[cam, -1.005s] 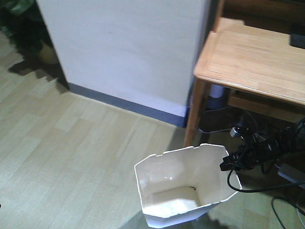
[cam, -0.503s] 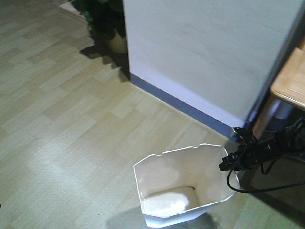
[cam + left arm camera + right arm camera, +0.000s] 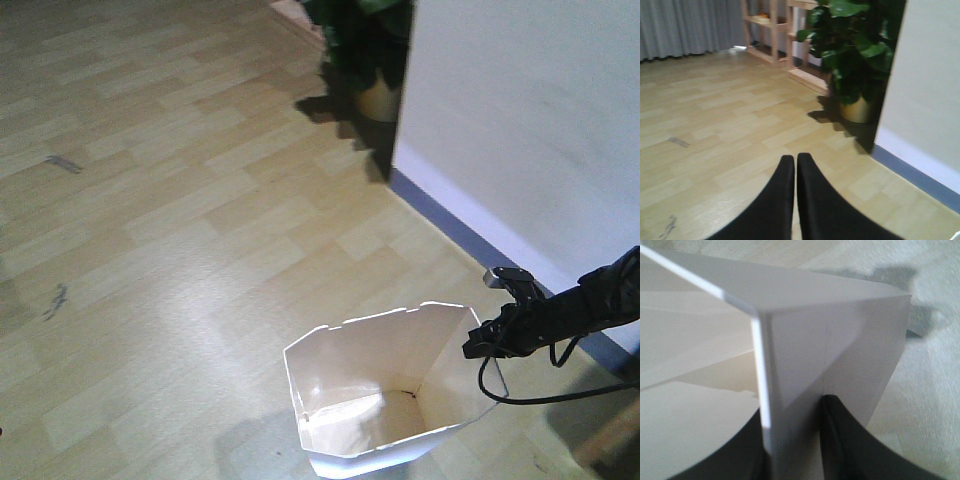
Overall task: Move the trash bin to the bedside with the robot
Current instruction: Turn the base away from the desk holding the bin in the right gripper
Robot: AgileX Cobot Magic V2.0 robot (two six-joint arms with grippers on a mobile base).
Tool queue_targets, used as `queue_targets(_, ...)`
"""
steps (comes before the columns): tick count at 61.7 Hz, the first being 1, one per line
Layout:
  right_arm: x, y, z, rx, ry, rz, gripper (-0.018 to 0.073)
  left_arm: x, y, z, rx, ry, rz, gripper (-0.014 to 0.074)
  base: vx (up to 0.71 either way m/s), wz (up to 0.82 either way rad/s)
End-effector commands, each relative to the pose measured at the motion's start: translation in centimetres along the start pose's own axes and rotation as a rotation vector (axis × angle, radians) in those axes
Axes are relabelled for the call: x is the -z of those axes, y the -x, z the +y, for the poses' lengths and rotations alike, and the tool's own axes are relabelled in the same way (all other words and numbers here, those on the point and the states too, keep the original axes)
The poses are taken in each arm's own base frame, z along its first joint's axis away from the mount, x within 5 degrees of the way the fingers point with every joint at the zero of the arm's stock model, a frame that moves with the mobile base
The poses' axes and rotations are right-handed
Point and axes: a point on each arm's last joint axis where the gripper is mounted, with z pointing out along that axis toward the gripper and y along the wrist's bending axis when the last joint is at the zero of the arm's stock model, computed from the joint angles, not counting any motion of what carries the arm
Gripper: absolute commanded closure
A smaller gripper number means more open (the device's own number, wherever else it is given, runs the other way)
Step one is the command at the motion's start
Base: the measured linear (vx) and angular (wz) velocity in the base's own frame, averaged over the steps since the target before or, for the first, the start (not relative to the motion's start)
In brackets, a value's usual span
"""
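The white faceted trash bin (image 3: 350, 385) is held up off the wooden floor at the bottom centre of the front view, its cream inside showing. The robot's thin black right arm reaches in from the right, and my right gripper (image 3: 473, 348) is shut on the bin's right rim. In the right wrist view the bin wall (image 3: 830, 330) runs between the two black fingers of that gripper (image 3: 792, 407), one inside and one outside. My left gripper (image 3: 795, 157) hangs over bare floor with its fingers together and nothing between them. The bedside is out of view.
A white wall with a blue-grey skirting (image 3: 520, 130) runs along the right. A potted plant (image 3: 365, 50) stands at the wall's corner. Wooden shelving (image 3: 772, 25) and a grey curtain (image 3: 685, 25) lie far back. Open wooden floor (image 3: 150, 230) spreads left.
The whole view has swung left: the wooden desk has slid out on the right and the plant has moved right along the top. The bin and right gripper keep their place in frame.
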Motion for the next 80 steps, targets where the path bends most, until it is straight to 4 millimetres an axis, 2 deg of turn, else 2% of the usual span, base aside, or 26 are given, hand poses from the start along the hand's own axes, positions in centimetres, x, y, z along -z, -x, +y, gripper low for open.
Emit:
queue_targets(1,2.68,2.48,2.46,0.008,0.182,-0.107,0.0564,0.01,0.27,0.00,0.009,-0.004,-0.067,0.0602,0.15,0.62)
queue_targets(41,2.67,2.48,2.44,0.008,0.180,-0.107,0.0564,0.01,0.27,0.00,0.009,-0.004,-0.067,0.0602,0.19,0.63)
queue_targets(80,2.67,2.48,2.43,0.008,0.179,-0.107,0.0564,0.01,0.27,0.00,0.009,-0.004,-0.067,0.0602,0.30,0.18)
